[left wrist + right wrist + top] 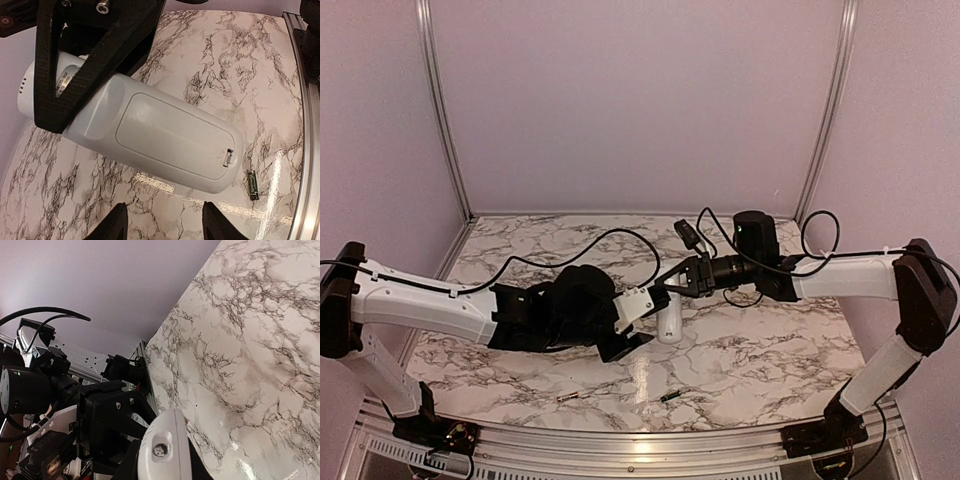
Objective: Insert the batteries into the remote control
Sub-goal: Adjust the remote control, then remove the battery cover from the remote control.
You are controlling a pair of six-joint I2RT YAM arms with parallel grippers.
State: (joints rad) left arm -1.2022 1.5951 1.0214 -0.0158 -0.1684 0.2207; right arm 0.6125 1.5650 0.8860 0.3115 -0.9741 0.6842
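Note:
The remote control [670, 322] hangs upright over the table's middle, its top end held by my right gripper [674, 284], which is shut on it. In the left wrist view its plain white back [165, 135] with the closed battery cover faces the camera, the right gripper's black fingers [80, 75] across its upper end. My left gripper [167, 225] is open and empty just short of the remote. In the right wrist view the remote's end [165, 450] sits between my fingers. The silvery battery [572, 397] and the dark battery [670, 395] lie near the front edge; the dark one also shows in the left wrist view [254, 184].
The marble table [770, 350] is walled by lilac panels at the back and sides, with an aluminium rail [620, 432] along the front. Cables [570, 250] loop above the table behind the grippers. The left gripper's body [110, 415] is close beside the remote.

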